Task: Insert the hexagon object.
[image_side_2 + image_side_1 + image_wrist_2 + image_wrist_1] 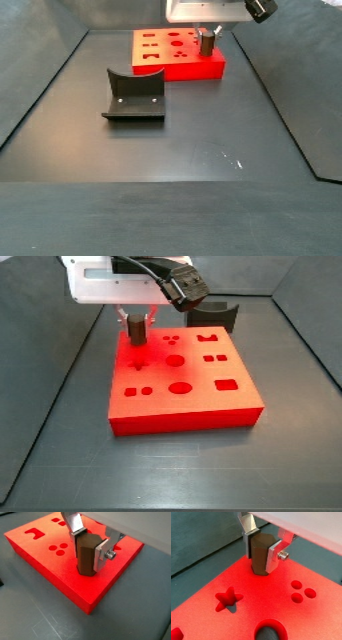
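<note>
My gripper is shut on the hexagon object, a dark brown six-sided peg held upright between the silver fingers. It shows in both wrist views, gripper and peg. The peg's lower end is at the top face of the red block near one corner. I cannot tell whether it touches, and any hole under it is hidden. In a side view the peg stands over the block's back left part. In a side view it is at the block's right end.
The block's top has a star hole, three small round holes and a larger round hole. The dark fixture stands behind the block in a side view, and apart from it on the floor in a side view.
</note>
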Tool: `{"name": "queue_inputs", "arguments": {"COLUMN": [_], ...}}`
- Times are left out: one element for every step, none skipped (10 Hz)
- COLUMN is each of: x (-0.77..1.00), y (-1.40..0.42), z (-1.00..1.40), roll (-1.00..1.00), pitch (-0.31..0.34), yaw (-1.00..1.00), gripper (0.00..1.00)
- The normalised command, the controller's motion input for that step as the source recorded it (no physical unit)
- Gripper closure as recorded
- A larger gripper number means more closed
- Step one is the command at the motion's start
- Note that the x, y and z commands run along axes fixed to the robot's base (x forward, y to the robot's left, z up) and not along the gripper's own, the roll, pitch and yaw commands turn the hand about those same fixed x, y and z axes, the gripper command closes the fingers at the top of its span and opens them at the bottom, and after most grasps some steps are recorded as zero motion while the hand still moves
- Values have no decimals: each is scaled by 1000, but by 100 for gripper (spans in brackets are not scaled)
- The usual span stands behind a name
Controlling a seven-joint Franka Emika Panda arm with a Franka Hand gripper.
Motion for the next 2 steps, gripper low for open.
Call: {"name": "queue_inputs", "arguments": {"x": [-160,0], "y": [-43,0], "z": [-454,0], "roll": [46,0], "pitch": [-181,0], "yaw": [0,0], "gripper": [100,100]}}
